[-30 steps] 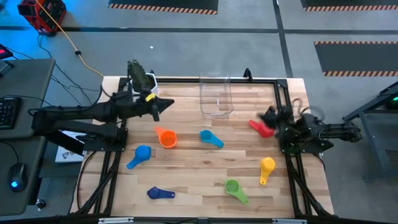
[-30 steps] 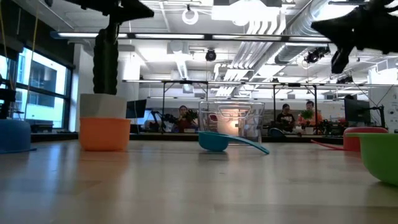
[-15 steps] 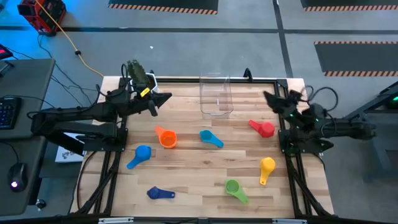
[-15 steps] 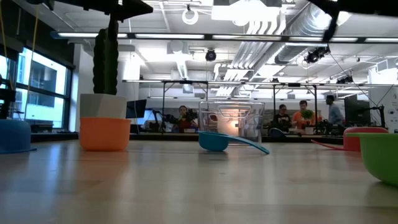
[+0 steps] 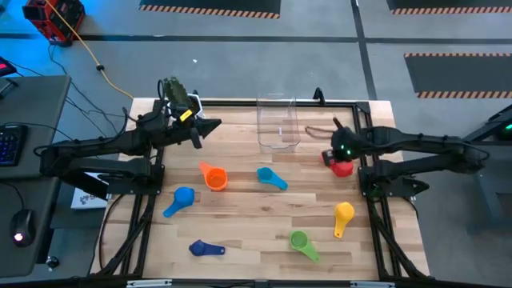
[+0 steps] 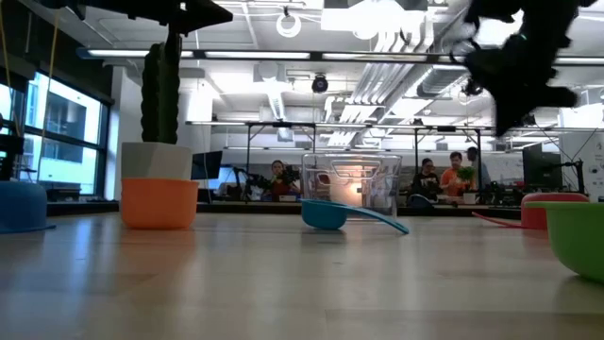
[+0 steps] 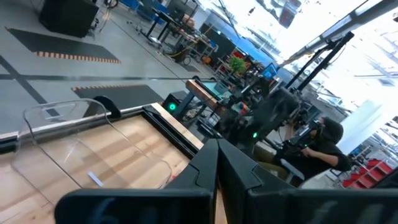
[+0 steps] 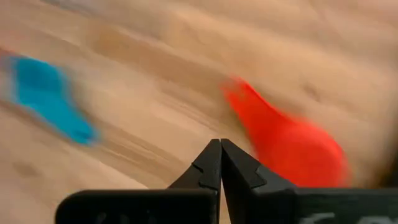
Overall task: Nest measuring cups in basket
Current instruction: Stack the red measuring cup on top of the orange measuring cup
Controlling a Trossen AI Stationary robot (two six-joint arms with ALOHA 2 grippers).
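Seven measuring cups rest on the wooden table: red [image 5: 342, 168], yellow [image 5: 343, 216], green [image 5: 302, 242], dark blue [image 5: 205, 249], blue [image 5: 180, 200], orange [image 5: 214, 177] and light blue [image 5: 270, 178]. The clear basket [image 5: 278, 122] stands at the far edge, with nothing in it. My right gripper [image 5: 334, 152] is shut and hovers just above and beside the red cup [image 8: 286, 146], its fingers pointing down at the table. My left gripper [image 5: 214, 126] is shut and held high near the far left; its wrist view looks toward the basket [image 7: 93, 149].
A white pot with a green cactus [image 5: 180, 96] stands at the far left corner, close behind my left gripper. A black frame borders the table. In the low view people sit at desks in the room behind [image 6: 434, 175].
My right arm has lifted from its folded pose at the right edge, swung toward the far edge, then stretched out toward the table's left and come down over the red cup, fingers staying shut. My left gripper has shifted a little toward the far edge. No cup has moved.
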